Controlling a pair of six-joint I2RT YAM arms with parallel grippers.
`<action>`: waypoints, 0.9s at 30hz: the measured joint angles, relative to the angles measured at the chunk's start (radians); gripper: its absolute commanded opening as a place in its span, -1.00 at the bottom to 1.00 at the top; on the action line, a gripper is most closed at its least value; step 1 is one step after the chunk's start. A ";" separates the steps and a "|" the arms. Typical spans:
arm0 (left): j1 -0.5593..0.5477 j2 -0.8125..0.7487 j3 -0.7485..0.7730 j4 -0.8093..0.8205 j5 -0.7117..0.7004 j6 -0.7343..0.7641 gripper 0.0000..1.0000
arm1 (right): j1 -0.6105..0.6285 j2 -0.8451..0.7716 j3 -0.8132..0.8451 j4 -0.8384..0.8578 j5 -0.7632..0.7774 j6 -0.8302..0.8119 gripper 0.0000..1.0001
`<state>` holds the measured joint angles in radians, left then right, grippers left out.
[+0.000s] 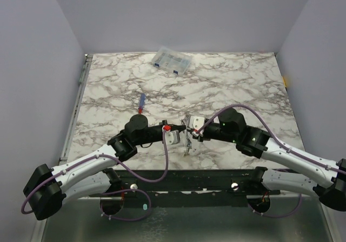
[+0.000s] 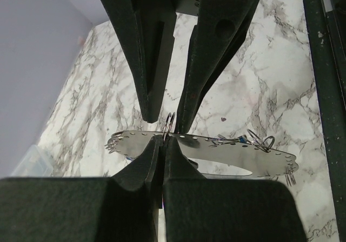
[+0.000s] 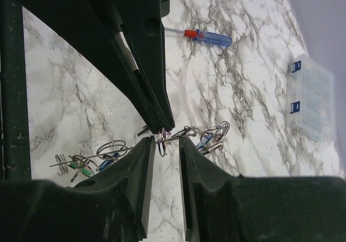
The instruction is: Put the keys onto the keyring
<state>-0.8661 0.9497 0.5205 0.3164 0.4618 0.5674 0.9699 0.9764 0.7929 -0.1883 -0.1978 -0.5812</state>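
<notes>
Near the front edge of the white-and-grey marbled table (image 1: 243, 85), about midway across, the two black grippers meet tip to tip. The left gripper (image 2: 163, 143) has its fingers pressed together on a small wire split ring (image 2: 169, 124), which stands out just past the tips. Whether they also nip the keyring's edge cannot be told. The right gripper (image 3: 166, 140) faces it with a narrow gap, one finger on each side of that small ring, not yet pinching.

The large thin grey metal keyring (image 2: 216, 154) sits right at the pinch. Its long axis runs near to far, crosswise to the line of the two arms, so both hands are equally close. Small metal keys with blue plastic tags (image 3: 204, 141) hang to one side of the fingers and green-tagged ones (image 3: 81, 170) to the other; whether they are threaded on is unclear.

The coming move likely turns on the small ring staying centred in the right gap. The table's near edge is close, so open room lies far and right. A slim red-and-blue screwdriver (image 1: 141, 102) lies just beyond the left gripper, and a clear plastic compartment box (image 1: 172, 61) sits well apart at the far edge.
</notes>
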 measured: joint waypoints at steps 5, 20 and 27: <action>0.000 0.001 0.007 -0.012 -0.002 0.003 -1.00 | 0.003 0.014 0.002 -0.001 0.007 -0.014 -0.53; 0.000 -0.004 0.008 -0.010 0.001 0.023 -0.27 | 0.013 -0.026 -0.061 0.065 0.048 -0.042 -0.99; -0.002 -0.060 0.007 0.056 0.009 0.019 -0.19 | 0.013 -0.199 -0.204 0.189 0.053 -0.047 -0.99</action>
<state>-0.8680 0.8902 0.5274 0.3721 0.4709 0.5865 0.9829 0.7773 0.5888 0.0006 -0.1444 -0.6281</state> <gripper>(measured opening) 0.404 0.014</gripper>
